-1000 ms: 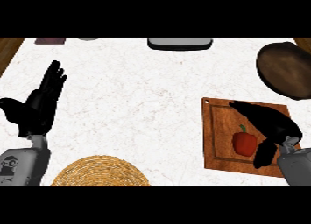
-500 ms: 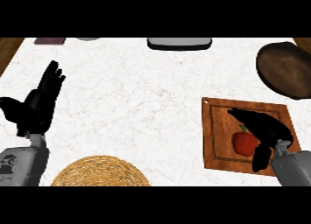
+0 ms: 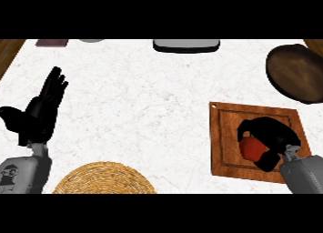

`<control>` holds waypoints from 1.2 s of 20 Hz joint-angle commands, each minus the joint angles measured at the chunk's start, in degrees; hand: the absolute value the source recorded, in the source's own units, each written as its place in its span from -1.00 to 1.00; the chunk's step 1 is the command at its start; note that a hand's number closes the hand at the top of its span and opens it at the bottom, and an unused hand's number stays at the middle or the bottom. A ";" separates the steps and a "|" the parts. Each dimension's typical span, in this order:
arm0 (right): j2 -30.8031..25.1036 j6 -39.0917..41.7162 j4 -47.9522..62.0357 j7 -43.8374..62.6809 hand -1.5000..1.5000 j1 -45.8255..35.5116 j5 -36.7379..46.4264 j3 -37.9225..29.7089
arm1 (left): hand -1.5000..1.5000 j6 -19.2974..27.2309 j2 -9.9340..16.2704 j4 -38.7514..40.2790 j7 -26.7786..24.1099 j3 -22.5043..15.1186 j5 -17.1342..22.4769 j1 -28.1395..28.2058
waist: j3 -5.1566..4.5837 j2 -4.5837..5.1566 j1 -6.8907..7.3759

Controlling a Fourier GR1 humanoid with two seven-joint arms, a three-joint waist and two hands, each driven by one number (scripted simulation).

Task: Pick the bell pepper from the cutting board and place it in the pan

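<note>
Right hand (image 3: 270, 136): fingers curled around the red bell pepper (image 3: 252, 146)
Bell pepper: on the cutting board (image 3: 225, 136), near right
Pan (image 3: 299, 73): far right, well apart from the board
Left hand (image 3: 37, 113): resting at left, fingers straight, upward

I see the red bell pepper (image 3: 253, 148) on the wooden cutting board (image 3: 225, 141) at four o'clock; the dark round pan (image 3: 299, 73) lies at two o'clock.

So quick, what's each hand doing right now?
Left hand: open, resting, holding nothing.
Right hand: curled round the bell pepper on the cutting board.
</note>
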 commanded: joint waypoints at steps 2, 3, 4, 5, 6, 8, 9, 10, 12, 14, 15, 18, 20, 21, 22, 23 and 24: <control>3.93 -1.26 -2.50 1.54 1.00 2.93 2.53 1.48 | 0.00 0.20 -0.86 4.87 -2.29 0.70 -0.85 -1.86 | 0.12 0.14 -0.30; 7.61 -0.49 -2.89 6.28 1.00 1.12 2.93 2.11 | 0.00 2.36 -2.58 -0.24 0.24 -1.92 -2.68 -0.66 | 0.13 0.09 -0.15; 11.47 -3.21 3.14 7.33 1.00 -1.93 3.46 2.35 | 0.00 -1.37 1.05 2.07 -0.46 1.69 0.59 -1.74 | 0.14 0.21 0.18; 10.83 -1.30 0.39 7.27 1.00 -1.17 2.87 1.90 | 0.00 1.29 -2.09 4.27 -2.27 -0.50 -1.86 -2.54 | 0.13 0.17 -0.13; 14.93 -2.35 1.17 12.02 1.00 -2.33 4.12 2.88 | 0.00 2.79 -2.25 -2.75 2.77 -2.26 -3.10 -0.54 | 0.15 0.08 0.27; 17.63 -2.49 -4.70 15.47 1.00 0.71 4.60 4.38 | 0.00 0.63 -0.56 -1.52 2.43 0.41 -0.53 -0.61 | 0.13 0.03 -0.09; 17.43 -3.77 -3.84 14.16 1.00 0.49 3.90 3.00 | 0.00 -0.62 0.40 2.69 0.02 1.83 0.18 -3.56 | 0.13 0.13 -0.24; 15.32 -3.19 -1.67 13.03 1.00 -2.29 4.09 0.60 | 0.00 -0.48 0.06 -5.24 5.27 -0.03 -0.30 0.49 | 0.14 0.08 0.11; 15.59 -8.97 -7.04 14.38 1.00 1.05 5.72 0.93 | 0.00 -1.41 0.66 -3.71 2.42 1.26 0.80 1.74 | 0.14 0.01 -0.09; 15.50 -15.65 -8.65 13.82 1.00 -1.28 7.82 -0.11 | 0.00 0.23 -1.33 -2.30 1.08 -0.87 -1.34 1.44 | 0.16 -0.03 -0.22; 15.60 -17.35 -11.74 14.38 1.00 -2.25 9.11 0.46 | 0.00 -1.32 0.54 -1.67 1.61 1.04 0.37 0.68 | 0.14 -0.13 -0.36; 14.81 -21.37 -17.59 13.27 1.00 -0.87 9.15 -1.15 | 0.00 0.96 -0.77 -0.10 2.83 0.74 -0.74 -2.30 | 0.15 -0.05 -1.07; 17.47 -21.71 -21.09 16.22 1.00 -1.90 8.09 -2.77 | 0.00 -0.89 -0.87 -0.72 -0.88 0.55 -0.08 2.10 | 0.11 -0.07 -0.46; 14.81 -20.34 -23.90 14.58 1.00 -0.79 6.39 -5.03 | 0.00 -1.12 0.81 -1.90 1.64 1.87 0.56 0.45 | 0.14 -0.09 -0.58; 15.75 -20.62 -22.61 15.43 1.00 -2.35 6.13 -6.10 | 0.00 0.26 -0.23 -1.19 4.08 0.36 -0.87 -2.42 | 0.15 0.05 -0.49; 14.66 -22.70 -24.50 13.49 1.00 -0.69 4.41 -8.59 | 0.00 0.07 -0.37 0.00 2.28 0.83 -0.58 -2.17 | 0.15 0.05 -0.79; 14.12 -22.88 -25.25 14.19 1.00 -0.70 5.44 -8.93 | 0.00 -0.65 0.86 0.42 2.51 2.23 0.32 -3.04 | 0.14 0.07 -0.59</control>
